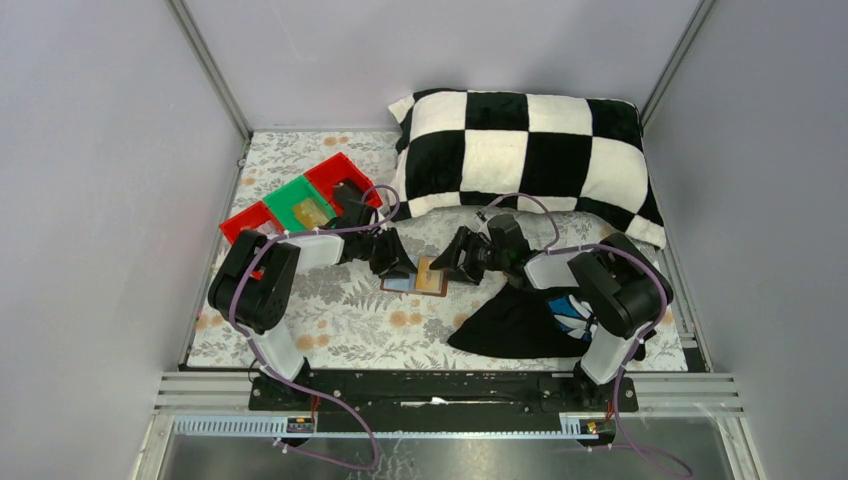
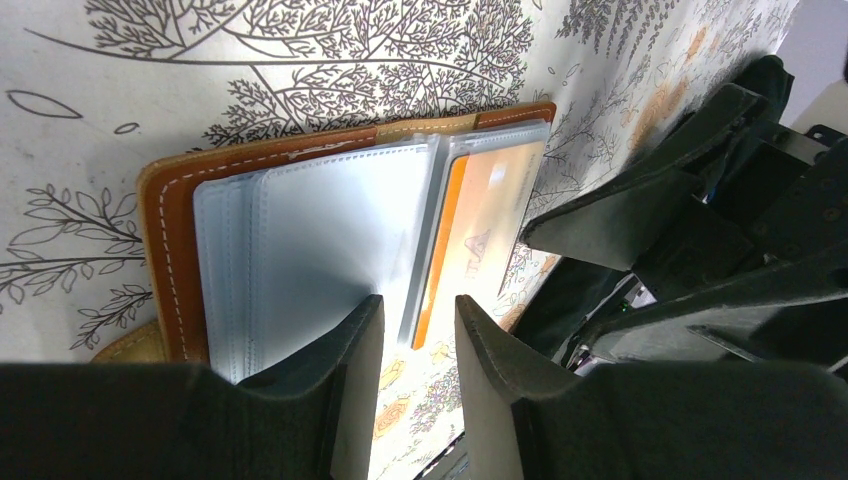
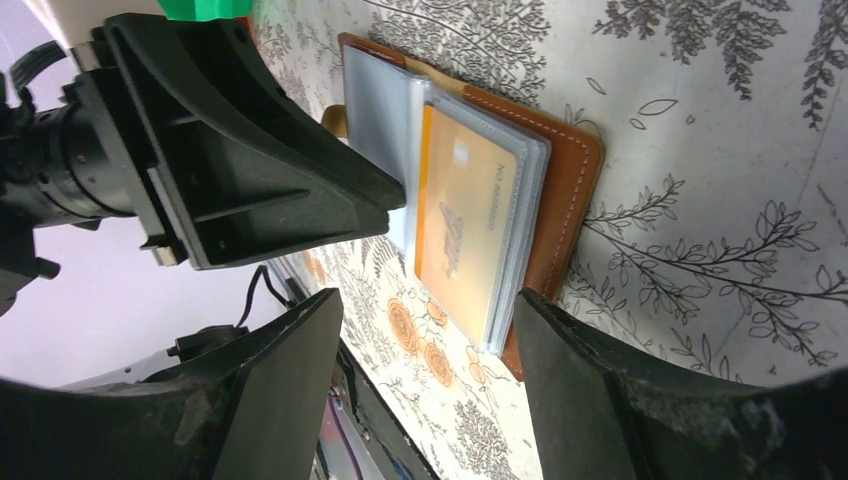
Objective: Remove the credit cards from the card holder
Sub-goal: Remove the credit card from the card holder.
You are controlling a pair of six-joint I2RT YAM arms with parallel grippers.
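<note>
The card holder lies open on the flowered table cover between my two grippers. Its brown rim frames grey-blue pocket panels. A beige-orange credit card sits inside a clear sleeve on the right half; it also shows in the right wrist view. I cannot tell a light blue-grey card from the panels. My left gripper is open a little, one finger on the grey-blue panel beside the sleeve edge. My right gripper is wide open over the card holder's near edge, holding nothing.
A black-and-white checkered pillow lies at the back. Red and green trays stand at the back left, behind the left arm. A black cloth with blue-white print lies under the right arm. Metal frame posts and grey walls close in the table.
</note>
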